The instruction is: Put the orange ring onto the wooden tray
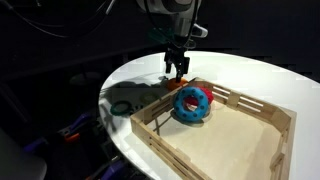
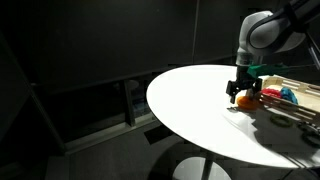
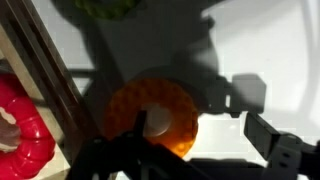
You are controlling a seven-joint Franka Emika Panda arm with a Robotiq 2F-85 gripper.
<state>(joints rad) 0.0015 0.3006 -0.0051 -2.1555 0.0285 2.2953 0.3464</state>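
One orange ring [image 3: 152,117] | between spread jaws | beside wooden tray [image 3: 48,75]

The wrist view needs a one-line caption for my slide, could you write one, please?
Gripper hovers over the orange ring on the white table, just outside the wooden tray rail.

The wooden tray [image 1: 250,112] is made of pale, matt, unfinished-looking wood. A bumpy, slightly glossy plastic look is shown by the orange ring [image 3: 152,115]. The white desk [image 2: 195,100] is seen as smooth and faintly reflective.
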